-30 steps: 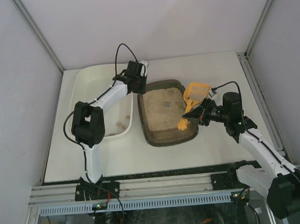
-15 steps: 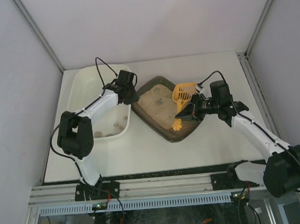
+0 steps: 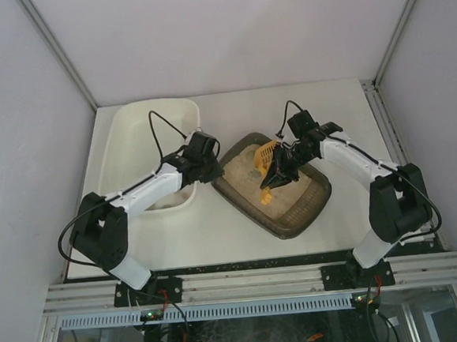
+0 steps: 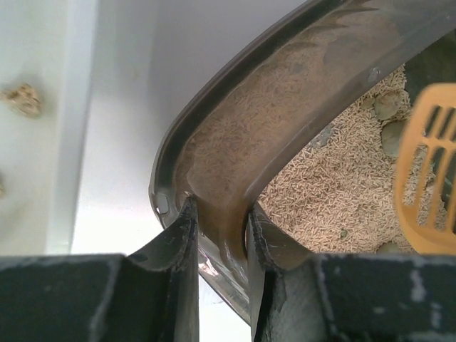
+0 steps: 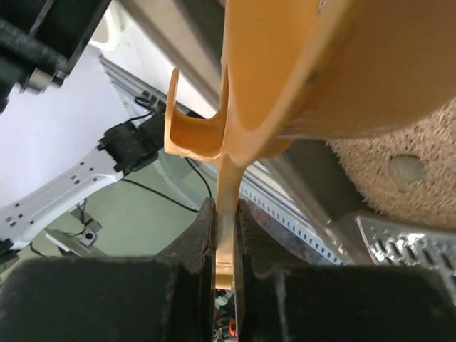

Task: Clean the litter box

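Observation:
The litter box (image 3: 296,204), a dark olive tray of beige litter, lies turned at an angle in the middle of the table. My left gripper (image 3: 211,169) is shut on its left corner rim (image 4: 222,214), one finger inside and one outside the wall. My right gripper (image 3: 282,167) is shut on the thin handle (image 5: 226,206) of an orange slotted scoop (image 3: 264,162), which hangs tilted over the far part of the litter. In the left wrist view the scoop's head (image 4: 427,171) shows above litter holding a few grey clumps (image 4: 388,107).
A larger cream-white tub (image 3: 147,122) stands to the left, touching or nearly touching the litter box, with a few clumps (image 4: 21,100) in it. Grey walls close the table on three sides. A metal rail (image 3: 245,280) runs along the near edge.
The litter box has swung round and slid nearer, its left corner pulled by my left gripper. My right arm has swung inward, carrying the scoop left over the litter.

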Controlling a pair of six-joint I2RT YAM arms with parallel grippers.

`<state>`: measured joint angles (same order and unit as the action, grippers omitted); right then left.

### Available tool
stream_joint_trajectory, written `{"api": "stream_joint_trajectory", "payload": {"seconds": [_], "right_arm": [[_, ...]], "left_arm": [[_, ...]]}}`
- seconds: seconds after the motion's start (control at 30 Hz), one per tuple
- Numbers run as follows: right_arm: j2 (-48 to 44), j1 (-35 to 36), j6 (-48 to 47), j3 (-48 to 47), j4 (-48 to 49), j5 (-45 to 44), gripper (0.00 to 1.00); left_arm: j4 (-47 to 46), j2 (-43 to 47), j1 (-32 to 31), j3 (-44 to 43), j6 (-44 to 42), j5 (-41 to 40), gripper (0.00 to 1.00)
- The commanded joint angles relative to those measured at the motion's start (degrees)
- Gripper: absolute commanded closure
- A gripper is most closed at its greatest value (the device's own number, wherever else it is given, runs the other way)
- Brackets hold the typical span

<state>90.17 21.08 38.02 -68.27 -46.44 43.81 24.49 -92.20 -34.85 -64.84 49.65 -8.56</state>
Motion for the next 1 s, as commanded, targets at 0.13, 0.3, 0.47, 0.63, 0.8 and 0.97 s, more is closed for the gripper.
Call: {"api": "stream_joint_trajectory", "payload": {"seconds": [0.13,0.3,0.47,0.63,0.8,0.97], "right_arm": [[6.3,2.1,-6.2,-5.6,-9.2,-6.0,1.0],[6.6,4.2,-6.5,-6.6,-12.3,-11.9,1.0],[7.4,5.5,-6.2,-6.5,-11.2,-15.6,1.0],[9.9,5.9,-5.1,-6.5,-5.9,-16.7,1.0],[12.8,5.8,-3.8,-6.5,0.1,-15.6,1.0],[15.1,5.6,-3.3,-6.4,6.0,-12.9,1.0]], "left_arm": [[-3.3,3.9,-2.7,2.9,7.6,10.1,1.0],[-3.0,3.8,-2.7,2.3,8.2,9.8,1.0],[-2.6,3.7,-2.7,2.0,9.0,10.4,1.0],[-3.2,4.5,-2.8,2.3,8.7,9.7,1.0],[-4.0,5.0,-2.8,3.1,8.1,8.9,1.0],[-4.7,5.4,-2.8,3.6,7.9,8.3,1.0]]}}
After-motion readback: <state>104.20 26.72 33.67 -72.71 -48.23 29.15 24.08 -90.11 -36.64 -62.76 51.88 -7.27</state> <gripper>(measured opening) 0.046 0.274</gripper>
